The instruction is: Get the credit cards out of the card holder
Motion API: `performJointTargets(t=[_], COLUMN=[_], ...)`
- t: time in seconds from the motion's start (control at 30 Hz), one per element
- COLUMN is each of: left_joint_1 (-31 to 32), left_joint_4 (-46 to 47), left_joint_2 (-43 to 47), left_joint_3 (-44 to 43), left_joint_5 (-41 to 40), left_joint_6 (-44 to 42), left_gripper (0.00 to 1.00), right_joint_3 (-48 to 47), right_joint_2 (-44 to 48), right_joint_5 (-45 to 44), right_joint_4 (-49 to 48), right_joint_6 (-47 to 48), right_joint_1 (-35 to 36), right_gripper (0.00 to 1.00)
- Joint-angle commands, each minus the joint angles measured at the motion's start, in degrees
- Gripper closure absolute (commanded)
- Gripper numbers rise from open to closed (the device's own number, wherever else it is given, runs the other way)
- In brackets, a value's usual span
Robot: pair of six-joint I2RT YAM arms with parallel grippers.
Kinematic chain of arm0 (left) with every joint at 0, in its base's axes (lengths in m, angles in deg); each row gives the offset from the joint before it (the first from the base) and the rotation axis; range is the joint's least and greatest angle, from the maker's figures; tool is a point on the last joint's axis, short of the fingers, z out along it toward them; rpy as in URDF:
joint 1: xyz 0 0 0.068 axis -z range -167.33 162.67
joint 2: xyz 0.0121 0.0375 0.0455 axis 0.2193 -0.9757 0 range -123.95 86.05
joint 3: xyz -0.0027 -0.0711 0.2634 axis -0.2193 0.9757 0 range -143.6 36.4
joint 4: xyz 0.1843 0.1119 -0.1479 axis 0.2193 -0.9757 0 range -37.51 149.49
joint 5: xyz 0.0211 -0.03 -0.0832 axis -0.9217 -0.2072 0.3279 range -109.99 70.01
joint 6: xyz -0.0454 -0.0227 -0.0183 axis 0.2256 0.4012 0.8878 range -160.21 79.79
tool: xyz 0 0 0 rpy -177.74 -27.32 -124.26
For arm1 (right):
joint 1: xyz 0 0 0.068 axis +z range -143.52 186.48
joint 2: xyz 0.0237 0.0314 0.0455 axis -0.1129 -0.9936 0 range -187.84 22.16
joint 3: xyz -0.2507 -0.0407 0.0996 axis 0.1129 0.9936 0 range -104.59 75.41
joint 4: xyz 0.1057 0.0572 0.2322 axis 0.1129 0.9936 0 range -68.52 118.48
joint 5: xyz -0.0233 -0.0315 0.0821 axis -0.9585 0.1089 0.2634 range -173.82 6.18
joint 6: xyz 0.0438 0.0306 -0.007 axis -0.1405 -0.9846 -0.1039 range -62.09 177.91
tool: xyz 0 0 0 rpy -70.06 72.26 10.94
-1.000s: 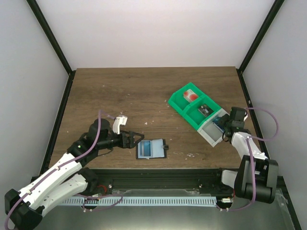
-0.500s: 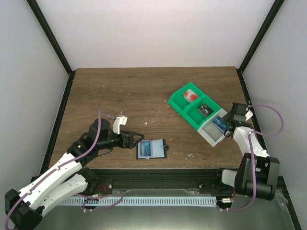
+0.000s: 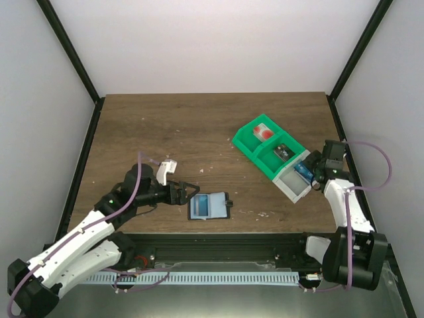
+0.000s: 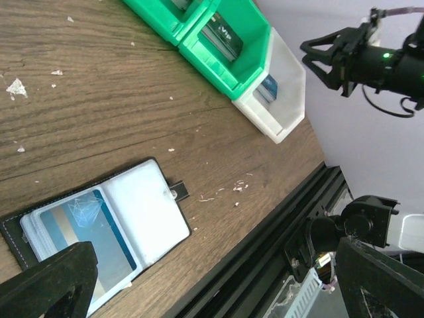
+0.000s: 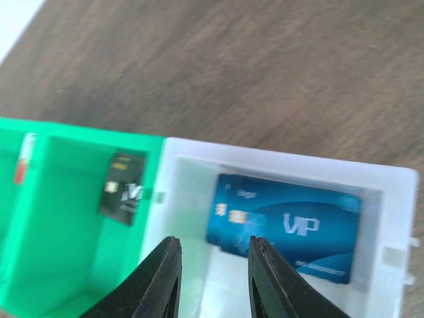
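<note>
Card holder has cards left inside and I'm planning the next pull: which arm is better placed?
Left. The left gripper hangs open right beside the open card holder. The right gripper is far off, over the white tray, where a blue card lies.

A dark wood-grain tabletop (image 3: 199, 126) is carrying everything here. The black card holder (image 3: 209, 205) is lying open and flat near the tabletop's near edge, its pale blue-grey inside facing up and its small black tab sticking out on the right. A green tray (image 3: 242, 147) with two compartments is sitting diagonally toward the right side, and a white tray (image 3: 286, 190) is resting against its nearer end, touching it. Small white flecks (image 3: 203, 170) are lying scattered over the wood between the card holder and the trays.
</note>
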Motion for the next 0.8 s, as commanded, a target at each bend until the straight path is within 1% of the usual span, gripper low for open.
performJointTargets(t=[0.0, 0.1, 0.17, 0.3, 0.4, 0.5, 0.53, 0.57, 0.6, 0.63, 0.67, 0.7, 0.77], left_joint_1=[-0.02, -0.02, 0.01, 0.02, -0.06, -0.04, 0.05, 0.00, 0.01, 0.01, -0.03, -0.03, 0.00], left_joint_4=[0.56, 1.79, 3.21, 5.27, 7.44, 10.71, 11.89, 12.94, 13.87, 14.70, 15.48, 16.29, 18.25], left_joint_2=[-0.95, -1.83, -2.32, -3.39, -4.54, -5.91, -6.50, -7.14, -7.86, -8.72, -9.58, -10.44, -12.15], left_joint_3=[0.77, 1.47, 2.53, 4.40, 5.80, 7.62, 8.57, 9.12, 9.67, 10.20, 10.77, 11.33, 12.50], left_joint_5=[-0.71, -0.15, 0.14, -1.84, -2.40, -2.42, -2.56, -2.77, -2.99, -3.21, -3.45, -3.53, -3.42], left_joint_6=[0.76, 1.93, 3.01, 5.11, 6.52, 8.38, 9.00, 9.55, 10.06, 10.28, 10.57, 10.84, 11.37], left_gripper=[0.01, 0.03, 0.07, 0.13, 0.21, 0.41, 0.45, 0.48, 0.50, 0.54, 0.62, 0.73, 0.87], right_joint_3=[-3.58, -5.14, -4.79, -3.31, -1.41, 1.27, 2.44, 3.55, 4.54, 5.21, 5.57, 5.76, 6.39], right_joint_2=[3.45, 3.23, 3.31, 5.17, 7.10, 8.71, 9.08, 9.29, 9.28, 9.08, 8.56, 7.53, 5.45], right_joint_5=[10.55, 16.35, 20.06, 21.52, 22.62, 23.65, 24.54, 25.05, 24.83, 24.07, 23.34, 22.81, 22.74], right_joint_4=[0.26, 3.49, 3.78, 3.87, 2.45, -0.79, -2.37, -4.00, -5.24, -6.26, -6.88, -7.52, -9.42], right_joint_6=[3.01, 2.74, 3.11, 2.69, 0.36, -2.57, -3.61, -5.00, -6.42, -7.50, -8.15, -8.39, -8.52], right_joint_1=[-0.36, 0.33, 2.12, 8.33, 13.41, 19.85, 21.75, 23.58, 25.55, 27.51, 29.67, 31.67, 35.24], right_gripper=[0.70, 0.70, 0.71, 0.71, 0.72, 0.72, 0.72, 0.73, 0.74, 0.74, 0.74, 0.74, 0.74])
